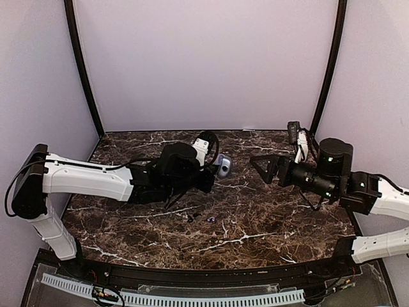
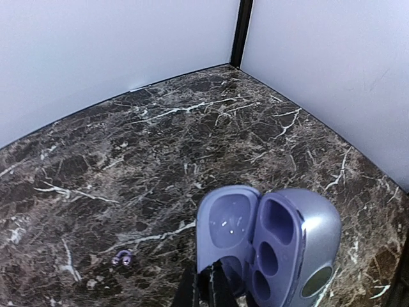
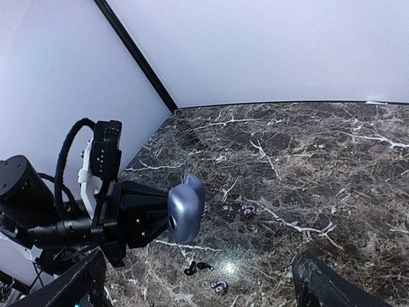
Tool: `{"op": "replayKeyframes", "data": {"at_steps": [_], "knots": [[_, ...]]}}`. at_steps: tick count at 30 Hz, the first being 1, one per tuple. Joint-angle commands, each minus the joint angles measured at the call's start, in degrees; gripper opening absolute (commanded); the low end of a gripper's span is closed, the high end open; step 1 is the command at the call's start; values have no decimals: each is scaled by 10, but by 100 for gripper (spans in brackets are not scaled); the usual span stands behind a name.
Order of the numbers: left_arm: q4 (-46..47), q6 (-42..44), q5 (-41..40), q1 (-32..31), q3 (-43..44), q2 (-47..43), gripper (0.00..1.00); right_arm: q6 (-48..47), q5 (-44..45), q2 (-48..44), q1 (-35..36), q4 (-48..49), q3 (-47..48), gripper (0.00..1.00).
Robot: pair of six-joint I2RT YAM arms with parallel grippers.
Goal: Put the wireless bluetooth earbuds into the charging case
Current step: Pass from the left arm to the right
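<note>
Left gripper [image 1: 215, 173] is clamped on the charging case [image 2: 271, 240]. Its fingers [image 2: 208, 288] pinch the case's lower edge. The case is held in the air above the table [image 1: 268, 224], not touching it.

The case is hinged open. In the left wrist view the lid [image 2: 227, 220] sits left of the socket half, and both hollows face that camera.

Right gripper [image 1: 262, 169] is spread wide with nothing between its fingers. It's higher than the case, near it on the right-arm side, pointing at it, with a clear gap.

Every earbud I can see is on the table:
- one purple earbud [image 3: 219, 286], nearest the bases
- second purple earbud [image 3: 248, 209], further out, hidden behind the left gripper in the top view
- dark earbuds [image 3: 190, 269], two small pieces close together, just beside the first purple one on the left-arm side

Can't tell from the frames which way up the buds lie.
</note>
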Motion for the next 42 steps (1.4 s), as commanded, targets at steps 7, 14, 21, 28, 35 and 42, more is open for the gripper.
{"op": "replayKeyframes", "data": {"at_steps": [7,14,21,28,35,42], "knots": [[62,352,-21,-49,-71,-121,0,-69,-257,-43,-42,-106,0,84],[60,421,50,-81,-78,-169,0,-162,-350,-50,-21,-36,-37,76],[-7,452,10,-116,-17,-125,0,-228,-356,-27,12,-19,-6,71],[-6,446,-6,-128,-1,-106,0,-279,-334,-26,30,-15,-8,65],[-14,469,-32,-136,14,-84,0,-299,-318,-9,44,-17,-2,58],[-11,473,-39,-142,22,-66,0,-297,-299,-2,48,-15,-5,52]]}}
